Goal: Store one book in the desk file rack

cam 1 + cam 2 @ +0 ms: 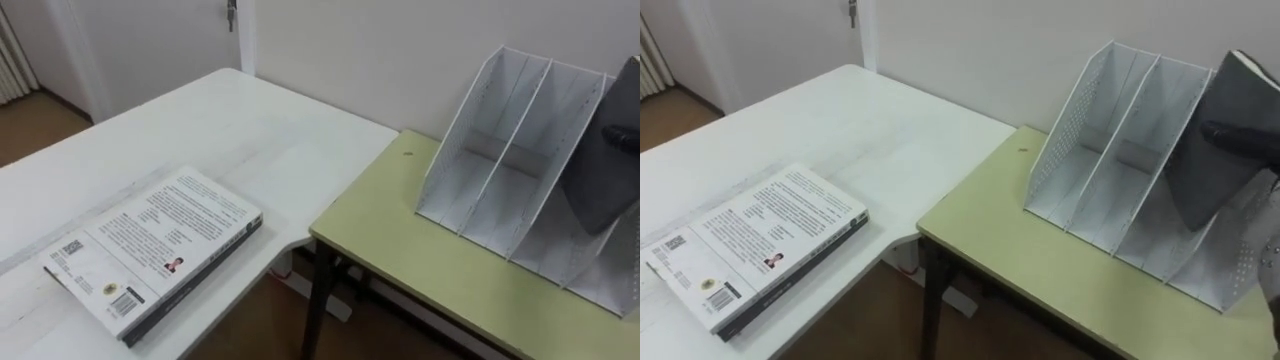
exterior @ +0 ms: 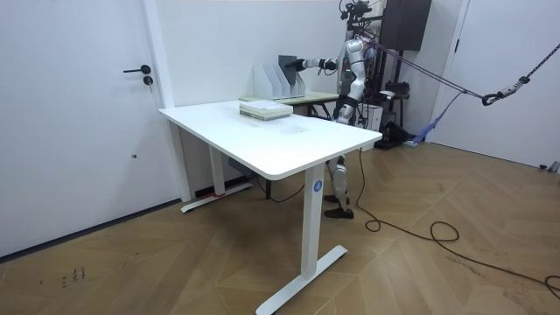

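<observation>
Your right hand (image 1: 1243, 136) is clenched round the dark book (image 1: 1200, 185), which leans tilted at a right-hand slot of the rack (image 1: 1087, 125) on the green counter (image 1: 1040, 290). Straighten it between the dividers, lower until it seats, then release.

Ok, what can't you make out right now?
Right hand: cut off by the eye views' right edge; its hold on the dark book is unclear.
Dark book's lower end: in view in front of the file rack's right-hand divider, but cannot tell if it rests on the bottom.
Left hand: outside both eye views, but it is open.
</observation>
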You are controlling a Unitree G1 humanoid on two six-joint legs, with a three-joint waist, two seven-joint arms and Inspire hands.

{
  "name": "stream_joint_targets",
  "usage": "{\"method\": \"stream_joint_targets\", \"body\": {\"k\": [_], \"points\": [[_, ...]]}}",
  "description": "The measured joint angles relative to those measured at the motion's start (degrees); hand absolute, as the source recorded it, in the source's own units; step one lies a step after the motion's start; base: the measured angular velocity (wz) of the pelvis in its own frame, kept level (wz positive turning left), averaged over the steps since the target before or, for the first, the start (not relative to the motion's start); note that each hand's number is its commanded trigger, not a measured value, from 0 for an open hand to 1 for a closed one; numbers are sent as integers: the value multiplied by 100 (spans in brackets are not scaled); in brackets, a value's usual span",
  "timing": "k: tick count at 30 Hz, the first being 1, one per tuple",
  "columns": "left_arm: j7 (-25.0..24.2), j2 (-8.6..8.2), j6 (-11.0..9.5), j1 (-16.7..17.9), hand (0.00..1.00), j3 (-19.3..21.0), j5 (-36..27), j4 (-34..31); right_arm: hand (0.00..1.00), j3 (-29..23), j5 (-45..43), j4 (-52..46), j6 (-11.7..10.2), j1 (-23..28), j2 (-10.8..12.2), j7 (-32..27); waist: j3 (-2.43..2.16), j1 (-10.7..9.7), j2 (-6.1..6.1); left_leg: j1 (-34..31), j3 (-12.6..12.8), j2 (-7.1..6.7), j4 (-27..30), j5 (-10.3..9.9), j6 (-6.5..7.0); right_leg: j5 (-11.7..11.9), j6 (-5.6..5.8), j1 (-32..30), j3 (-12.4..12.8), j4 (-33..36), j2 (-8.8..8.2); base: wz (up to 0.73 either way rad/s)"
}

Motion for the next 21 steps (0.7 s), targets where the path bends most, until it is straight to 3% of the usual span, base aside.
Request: {"method": "stream_joint_targets", "body": {"k": [4,13,21], "points": [[0,21,-6,0,0,17,-6,-2,0,0,1,3,7,-24,-115,44,1,6,-41,4,0,-1,6,8,2,-7,5,-6,-5,-2,-1,0],[7,115,2,-1,0,75,-6,-19,0,0,2,6,21,-27,-126,88,-20,4,-172,-1,2,1,12,8,2,-11,4,-6,-38,-12,-4,0],[46,114,62,10,0,65,-2,-20,0,0,1,5,31,-52,-126,98,-51,-28,-107,-3,-10,2,2,8,2,-10,4,-1,-72,0,-8,0]]}}
